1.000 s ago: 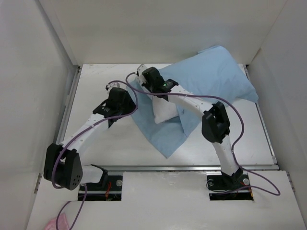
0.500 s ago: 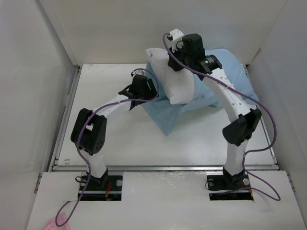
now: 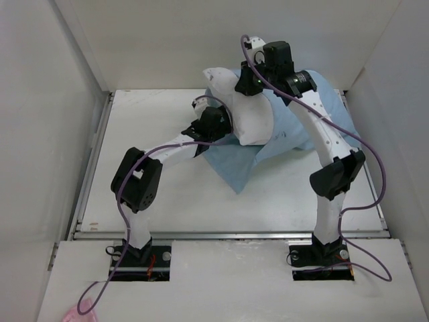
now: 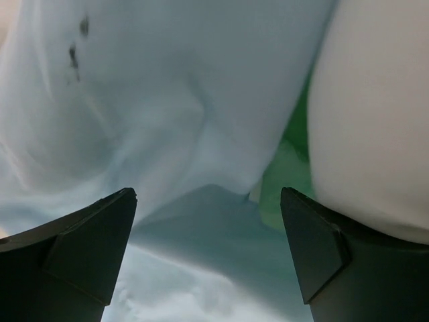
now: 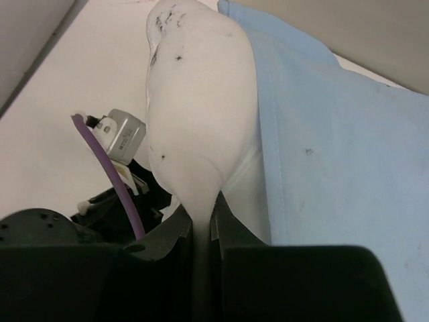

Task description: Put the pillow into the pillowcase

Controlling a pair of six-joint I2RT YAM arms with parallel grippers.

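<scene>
The white pillow (image 3: 247, 114) hangs upright at the back of the table, pinched at its top edge by my right gripper (image 3: 251, 83). In the right wrist view the jaws (image 5: 203, 225) are shut on a fold of the speckled pillow (image 5: 201, 100). The light blue pillowcase (image 3: 298, 124) lies crumpled behind and under the pillow, with a corner (image 3: 234, 171) spread toward the front. My left gripper (image 3: 223, 122) is open at the pillow's lower left. In its wrist view (image 4: 208, 196), pale blue fabric (image 4: 167, 100) lies ahead, the pillow (image 4: 375, 121) is at right, and a sea-green strip (image 4: 288, 168) shows between them.
White enclosure walls (image 3: 67, 80) stand on the left, back and right. The table's metal rim (image 3: 228, 235) runs along the front. Purple cables (image 3: 372, 168) loop off both arms. A pink scrap (image 3: 79, 312) lies off the table at bottom left.
My right gripper has lifted the pillow up and toward the back, holding it upright. My left arm has reached forward and right, bringing its gripper under the pillow's lower left.
</scene>
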